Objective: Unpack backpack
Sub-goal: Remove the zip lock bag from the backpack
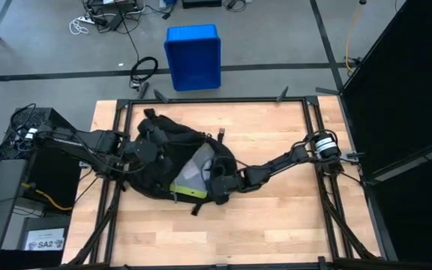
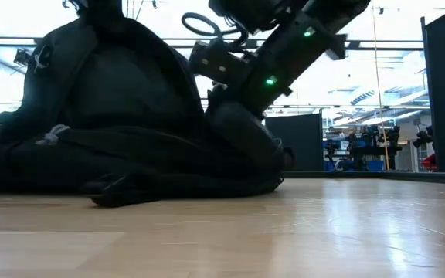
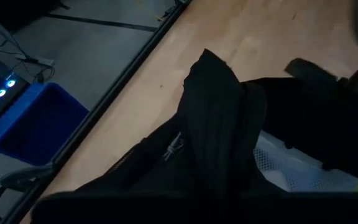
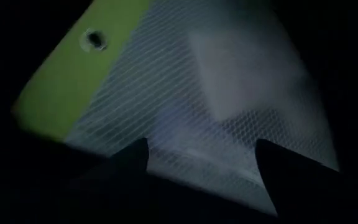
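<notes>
The black backpack [image 1: 163, 161] lies on the left half of the wooden table, its mouth gaping toward the right. Inside it shows a white mesh pouch with a yellow-green edge [image 1: 192, 176]. My left gripper [image 1: 142, 150] is shut over the backpack's left part, and black fabric [image 3: 216, 118] stands up in a ridge there. My right gripper [image 4: 201, 162] is open inside the mouth, its two fingertips spread just over the mesh pouch [image 4: 216, 93]. In the low view the backpack [image 2: 114, 116] hides that gripper's fingers. My left gripper holds up the backpack's black upper fabric [image 3: 210, 143] by the mouth, coming from the table's left and slanting down. The fabric itself hides the place of contact. That part is raised, and the rest of the backpack lies on the table. My right gripper: whether its fingertips [image 4: 135, 158] touch the mesh pouch I cannot tell.
A blue crate [image 1: 193, 56] stands on the floor beyond the table's far edge. A tall black panel [image 1: 403, 90] stands at the right. Bare wood [image 1: 276, 225] lies near and to the right of the backpack. Straps [image 2: 114, 189] trail from the backpack's near side.
</notes>
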